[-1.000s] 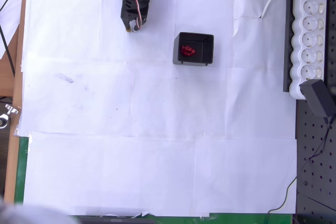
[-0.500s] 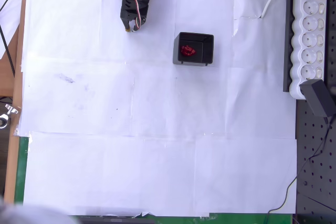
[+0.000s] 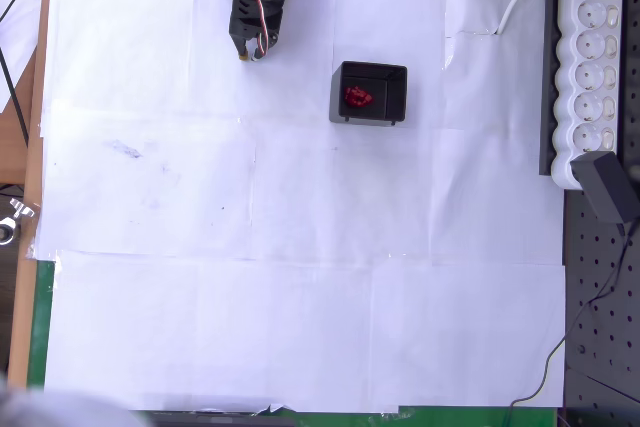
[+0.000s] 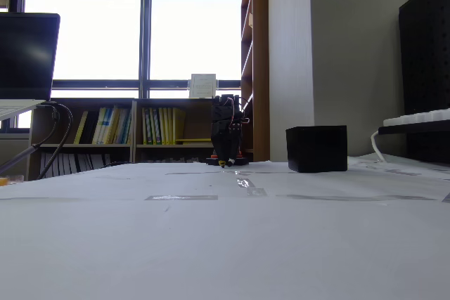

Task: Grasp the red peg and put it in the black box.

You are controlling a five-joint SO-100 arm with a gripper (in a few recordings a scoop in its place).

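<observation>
- White taped paper sheets covered the table; bookshelves stood under bright windows.
- Red pegs lay clumped inside the black box.
- The gripper pointed down near the paper's far edge, well apart from the box; whether its jaws were apart, I cannot tell.

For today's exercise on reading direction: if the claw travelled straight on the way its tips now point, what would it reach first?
Probably the white paper-covered table. In the overhead view the claw points down-picture, and in the fixed view its tips sit close above the surface. The black box lies off to the side, out of that line.
</observation>
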